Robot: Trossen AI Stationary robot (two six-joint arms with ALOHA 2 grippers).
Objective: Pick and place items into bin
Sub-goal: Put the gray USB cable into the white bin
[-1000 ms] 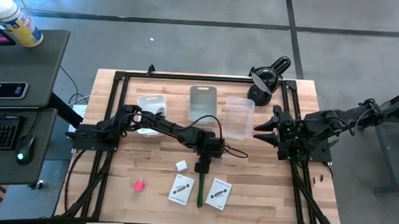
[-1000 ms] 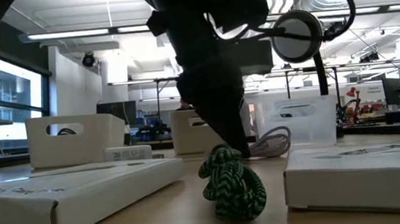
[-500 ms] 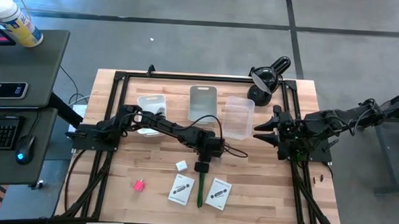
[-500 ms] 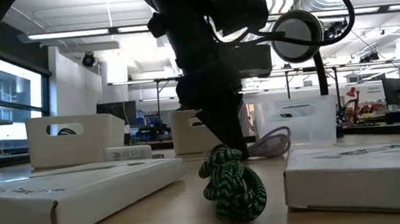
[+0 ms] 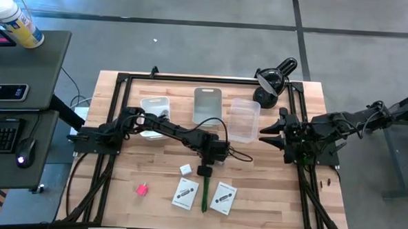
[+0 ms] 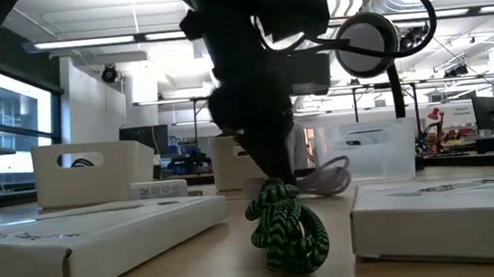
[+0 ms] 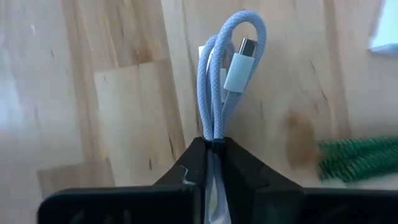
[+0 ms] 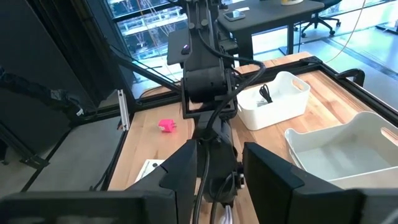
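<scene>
We list: dark left gripper (image 7: 214, 146), arm stretched over mid-table, fingers pinched together on a pale looped cable (image 7: 219, 87); dark right gripper (image 5: 264, 134), parked at the right, fingers parted.

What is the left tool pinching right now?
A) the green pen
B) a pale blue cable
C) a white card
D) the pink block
B: the left tool has its fingers shut on a looped pale blue cable with a white plug, above the wooden table.

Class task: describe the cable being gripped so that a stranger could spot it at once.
Start at the wooden table and find the left end effector near its middle. Pinched between its fingers lies a folded cable. Unlike the green cord beside it, it is pale blue with a white plug.
</scene>
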